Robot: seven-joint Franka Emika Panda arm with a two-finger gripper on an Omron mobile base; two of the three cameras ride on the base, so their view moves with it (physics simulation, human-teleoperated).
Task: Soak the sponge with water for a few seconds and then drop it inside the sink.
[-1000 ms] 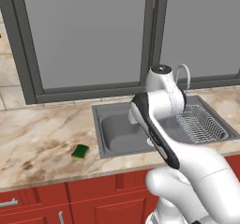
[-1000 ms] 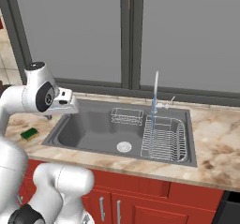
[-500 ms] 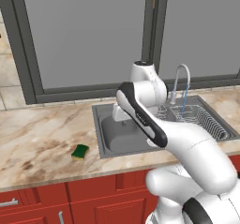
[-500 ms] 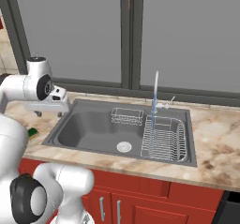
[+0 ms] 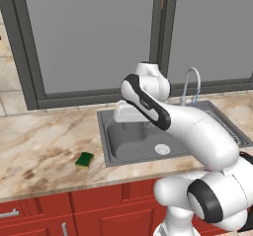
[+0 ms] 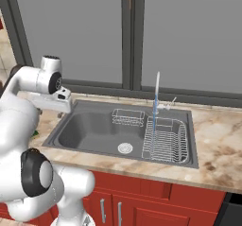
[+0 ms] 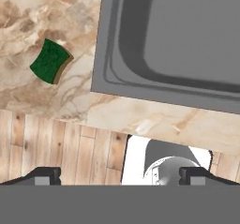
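Jaws (image 7: 120,174) stand spread wide and empty, high above the sink's front-left corner. Below them the sponge (image 7: 50,61) lies flat on the marble surface (image 5: 39,141), just beside the sink (image 7: 197,40) and untouched. Over the last second the arm has swung left from the basin toward it, so pickup looks next; water (image 6: 156,95) runs at the far faucet.

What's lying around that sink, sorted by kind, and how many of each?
Dark green flat rectangular sponge: 1
Dark grey rectangular metal sink: 1
Curved silver gooseneck faucet: 1
Small wire basket: 1
Ribbed wire dish rack: 1
Total: 5
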